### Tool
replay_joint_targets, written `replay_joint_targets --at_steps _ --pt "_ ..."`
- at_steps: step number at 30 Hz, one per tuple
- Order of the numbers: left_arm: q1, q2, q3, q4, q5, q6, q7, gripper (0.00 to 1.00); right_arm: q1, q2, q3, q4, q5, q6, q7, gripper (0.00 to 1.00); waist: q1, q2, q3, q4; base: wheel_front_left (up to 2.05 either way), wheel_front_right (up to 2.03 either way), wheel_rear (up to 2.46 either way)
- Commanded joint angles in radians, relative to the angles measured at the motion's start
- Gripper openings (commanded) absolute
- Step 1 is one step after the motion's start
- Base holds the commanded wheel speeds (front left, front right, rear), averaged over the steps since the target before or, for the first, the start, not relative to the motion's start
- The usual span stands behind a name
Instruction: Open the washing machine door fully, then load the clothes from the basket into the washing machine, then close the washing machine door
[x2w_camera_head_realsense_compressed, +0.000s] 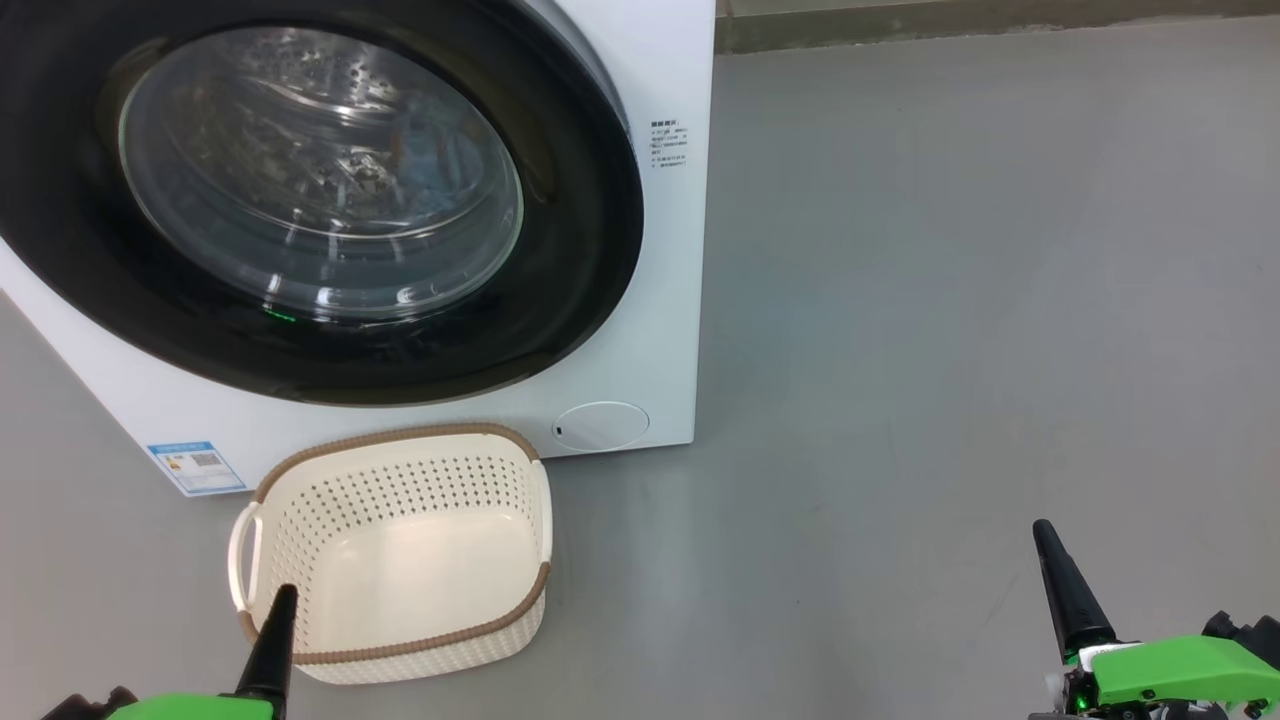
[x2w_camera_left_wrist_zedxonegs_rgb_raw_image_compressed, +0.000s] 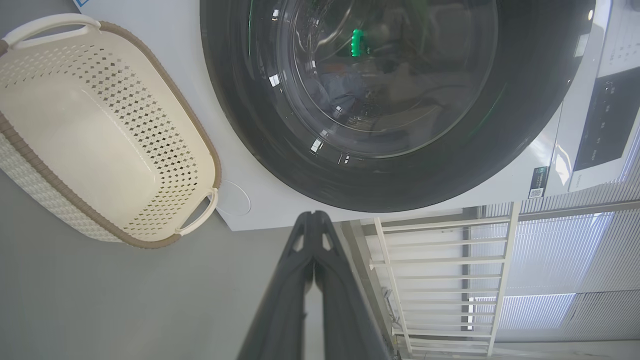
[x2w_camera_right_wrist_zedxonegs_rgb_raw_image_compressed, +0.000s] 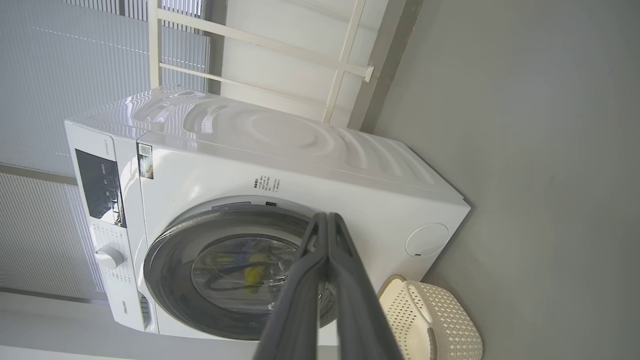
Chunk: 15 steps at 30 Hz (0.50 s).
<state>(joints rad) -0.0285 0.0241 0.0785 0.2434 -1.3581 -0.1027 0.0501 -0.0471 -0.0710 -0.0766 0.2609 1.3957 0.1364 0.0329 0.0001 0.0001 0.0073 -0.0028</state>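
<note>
Nearest to us, the left gripper (x2w_camera_head_realsense_compressed: 282, 605) rises at the lower left with its two long dark fingers pressed together and nothing between them. The right gripper (x2w_camera_head_realsense_compressed: 1046, 545) at the lower right is likewise pinched closed and empty.

Just past the left fingertips sits the small cream-white perforated plastic basket (x2w_camera_head_realsense_compressed: 395, 437) with a brown woven-look rim. It is empty and stands on the grey floor (x2w_camera_head_realsense_compressed: 950, 350), just before the machine's front. Behind it, the big white boxy washing machine (x2w_camera_head_realsense_compressed: 665, 300) has its large round black-rimmed glass door (x2w_camera_head_realsense_compressed: 320, 200) flush against the front. A bluish bundle behind the glass, seemingly the clothes (x2w_camera_left_wrist_zedxonegs_rgb_raw_image_compressed: 342, 92), lies inside the drum.

We judge the task all but done (if the latch caught, which we cannot tell). A door only pushed to could drift open. The left fingers hang near the basket's handle, so a careless retreat could knock the light basket.

A blue label sticker (x2w_camera_head_realsense_compressed: 197, 467) sits at the lower left of the machine's front. A block of fine print (x2w_camera_head_realsense_compressed: 668, 145) lies beside the door, and a small code sticker (x2w_camera_right_wrist_zedxonegs_rgb_raw_image_compressed: 145, 161) is near the dark control panel (x2w_camera_right_wrist_zedxonegs_rgb_raw_image_compressed: 100, 187). None of it is readable.
</note>
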Motion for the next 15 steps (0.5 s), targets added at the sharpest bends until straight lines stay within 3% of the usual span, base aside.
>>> replay_joint_targets --at_steps 1,15 --pt "-0.045 0.022 0.030 -0.016 -0.032 -0.009 0.008 0.00 -0.048 -0.004 0.012 -0.022 0.036 -0.005 0.009 0.00 0.0000 -0.0001 0.000 0.000 0.00 0.00 0.00" --pt "-0.071 0.025 0.034 -0.002 -0.196 -0.023 0.049 0.00 -0.056 0.004 -0.011 -0.018 0.180 -0.006 0.051 0.00 0.0000 -0.0001 -0.003 0.002 0.00 0.00 0.00"
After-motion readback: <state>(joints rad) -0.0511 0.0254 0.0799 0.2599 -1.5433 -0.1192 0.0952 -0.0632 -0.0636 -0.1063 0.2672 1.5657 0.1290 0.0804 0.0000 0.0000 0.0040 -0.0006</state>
